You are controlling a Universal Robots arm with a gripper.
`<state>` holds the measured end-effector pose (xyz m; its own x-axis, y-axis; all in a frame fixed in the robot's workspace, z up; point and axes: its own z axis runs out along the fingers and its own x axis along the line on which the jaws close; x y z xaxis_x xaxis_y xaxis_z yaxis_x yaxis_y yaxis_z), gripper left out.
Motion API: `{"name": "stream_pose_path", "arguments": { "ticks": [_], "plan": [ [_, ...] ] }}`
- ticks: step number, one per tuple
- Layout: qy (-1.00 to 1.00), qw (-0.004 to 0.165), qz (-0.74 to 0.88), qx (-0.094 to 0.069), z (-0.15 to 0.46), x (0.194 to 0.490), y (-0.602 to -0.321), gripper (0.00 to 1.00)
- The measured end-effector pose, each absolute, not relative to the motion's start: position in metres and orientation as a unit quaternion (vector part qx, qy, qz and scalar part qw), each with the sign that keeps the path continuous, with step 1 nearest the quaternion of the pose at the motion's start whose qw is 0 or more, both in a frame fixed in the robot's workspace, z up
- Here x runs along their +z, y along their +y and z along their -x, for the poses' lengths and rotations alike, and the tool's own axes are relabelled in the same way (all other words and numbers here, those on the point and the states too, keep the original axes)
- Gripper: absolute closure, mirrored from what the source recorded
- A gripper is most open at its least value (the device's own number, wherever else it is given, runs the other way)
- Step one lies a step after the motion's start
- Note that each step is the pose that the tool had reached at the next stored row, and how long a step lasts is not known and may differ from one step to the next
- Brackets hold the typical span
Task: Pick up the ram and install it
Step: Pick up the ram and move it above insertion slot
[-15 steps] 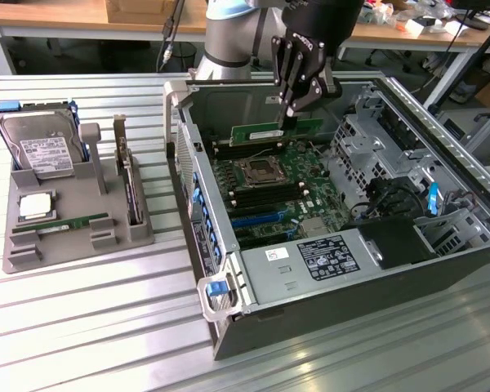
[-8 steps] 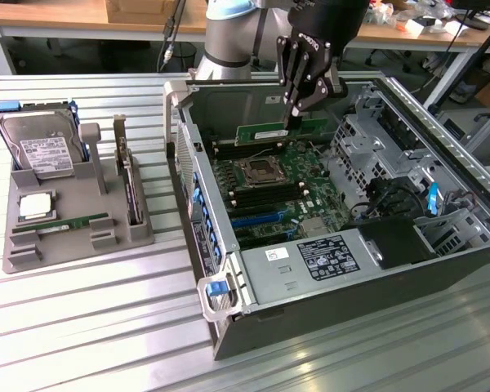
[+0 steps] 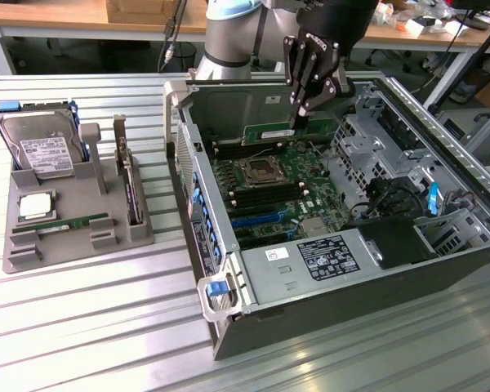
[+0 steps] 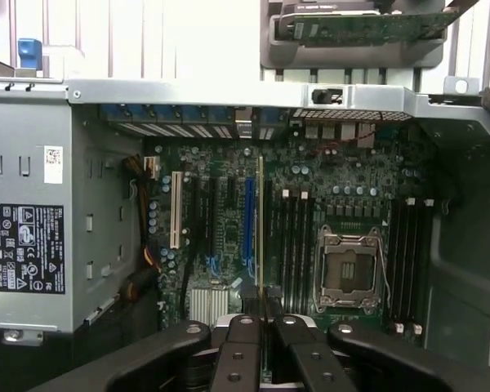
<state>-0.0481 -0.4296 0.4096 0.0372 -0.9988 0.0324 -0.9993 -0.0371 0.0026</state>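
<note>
From where I stand, the arm's tool [image 3: 299, 114] hangs inside the open computer case [image 3: 253, 102]. Its fingers are drawn almost together, pinching the ram [image 3: 271, 131] by its flat faces. The green stick is held on edge with its long side roughly level. It sits over the middle of the motherboard [image 3: 286, 192], between the blue slot and the nearest memory slots, and looks clear of the board, not seated in anything.

In the wrist view the ram [image 4: 260, 220] shows edge-on as a thin line running away from the tool [image 4: 261, 323]. It lies roughly parallel to the long dark memory slots [image 4: 294, 237] beside the processor socket [image 4: 349, 269].

The step in hand, I'd say, is lining the stick up over a slot. Doing that well means keeping the stick upright, with its bottom edge parallel to the slot along its whole length, so both ends would meet the slot together. A tilt could jam one end. I can't tell from here whether the slot's end clips are open or which way the notch faces, and both matter.

Off to the exterior view's left, a grey tray [image 3: 20, 257] on the table [image 3: 106, 318] holds a hard drive [image 3: 37, 147], a square chip [image 3: 34, 206] and another green stick [image 3: 65, 222].
</note>
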Motion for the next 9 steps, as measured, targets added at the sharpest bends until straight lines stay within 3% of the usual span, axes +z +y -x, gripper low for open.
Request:
{"name": "stream_pose_path", "arguments": {
  "ticks": [9],
  "plan": [
    [-0.694,0.013,-0.72,0.012,0.0369,0.4095,-0.4294,0.88]
  ]
}}
